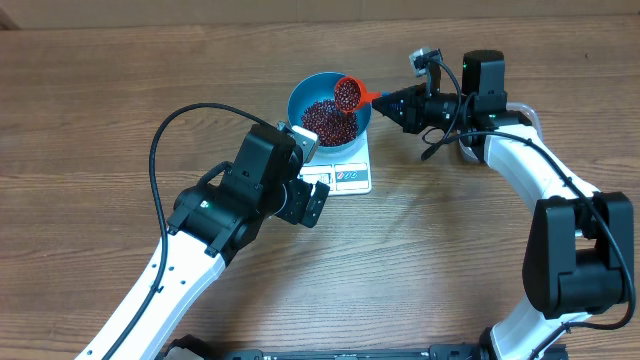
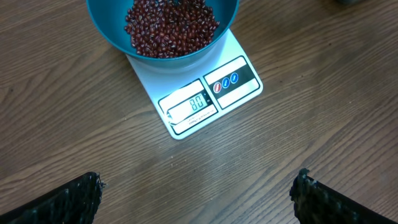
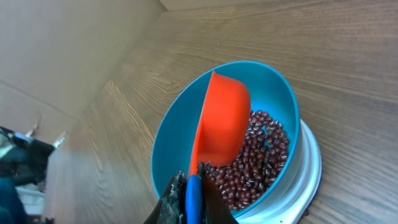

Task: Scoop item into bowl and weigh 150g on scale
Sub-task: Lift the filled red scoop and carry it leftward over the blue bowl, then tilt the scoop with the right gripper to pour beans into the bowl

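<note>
The blue bowl [image 1: 298, 96] stands on the white scale [image 1: 352, 178] and holds a heap of dark red-brown beans [image 1: 326, 122]. My right gripper [image 1: 388, 100] is shut on the blue handle of an orange scoop [image 1: 347, 93], which hangs over the bowl's far right rim with beans in it. The right wrist view shows the scoop [image 3: 224, 118] from behind, above the beans [image 3: 264, 155] in the bowl [image 3: 177, 134]. My left gripper [image 2: 199, 196] is open and empty over bare table in front of the scale [image 2: 214, 93], whose display faces it. Its fingertips [image 2: 87, 186] stand far apart.
The left arm's black cable [image 1: 165, 130] loops over the table at the left. The right arm's white link [image 1: 530, 165] runs down the right side. Bare wooden table surrounds the scale.
</note>
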Robot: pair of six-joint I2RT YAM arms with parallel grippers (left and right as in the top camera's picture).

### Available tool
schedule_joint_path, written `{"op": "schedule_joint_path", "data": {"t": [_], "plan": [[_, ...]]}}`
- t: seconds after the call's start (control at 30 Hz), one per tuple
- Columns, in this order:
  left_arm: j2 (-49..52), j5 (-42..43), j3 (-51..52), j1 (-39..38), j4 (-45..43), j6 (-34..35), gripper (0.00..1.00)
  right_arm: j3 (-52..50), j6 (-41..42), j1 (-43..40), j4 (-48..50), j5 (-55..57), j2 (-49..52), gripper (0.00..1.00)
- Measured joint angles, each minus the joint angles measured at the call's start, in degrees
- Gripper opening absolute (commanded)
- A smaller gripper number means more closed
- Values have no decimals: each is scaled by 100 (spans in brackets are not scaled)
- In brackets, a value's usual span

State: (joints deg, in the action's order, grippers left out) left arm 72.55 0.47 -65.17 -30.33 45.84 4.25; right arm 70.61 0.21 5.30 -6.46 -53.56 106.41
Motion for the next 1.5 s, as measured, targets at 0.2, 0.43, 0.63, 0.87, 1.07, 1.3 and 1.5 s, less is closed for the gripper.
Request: {"op": "schedule_joint_path", "data": {"t": [0.2,0.43,0.63,0.87,1.07,1.3,1.5], "plan": [[0,0,0,0,0,0,100,0,-691,0,-22,0,0,4],[0,0,0,-2,0,0,100,0,-1609,0,-31,0,0,4],[0,0,0,0,-2,0,100,0,-2218,0,-33,2,0,4],[0,0,0,0,0,0,100,0,-2782,0,-20,2,0,4],[0,0,0,-2,-2,0,100,0,-3206,0,59,2,0,4],[0,0,0,0,-2,0,100,0,-3434,-2,149,0,0,4],[0,0,0,0,0,0,100,0,-3477,0,146,2,0,4]]}}
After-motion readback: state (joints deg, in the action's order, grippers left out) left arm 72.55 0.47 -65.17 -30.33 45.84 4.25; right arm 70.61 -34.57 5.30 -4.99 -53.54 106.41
